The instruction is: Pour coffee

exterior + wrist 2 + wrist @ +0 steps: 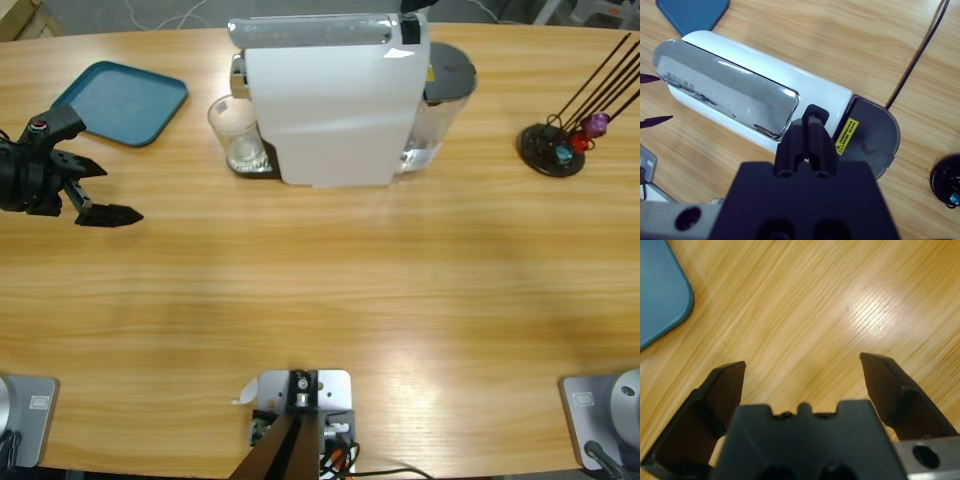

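The coffee machine point(335, 100) stands on the table point(320, 300) at the far side, near the middle. It is white with a shiny silver top and a grey water tank lid point(872, 137) at its back. A clear glass point(236, 133) stands at its front, under the spout.

The left gripper point(100, 196) is over bare table at the left edge, near a blue tray point(122, 100), well apart from the glass. Its fingers point(725, 385) are wide apart and hold nothing.

The right gripper point(810, 132) is above the machine and looks down on its top. Its fingers are together, with nothing between them.

A black capsule stand point(552, 150) with coloured capsules is at the right side of the table.
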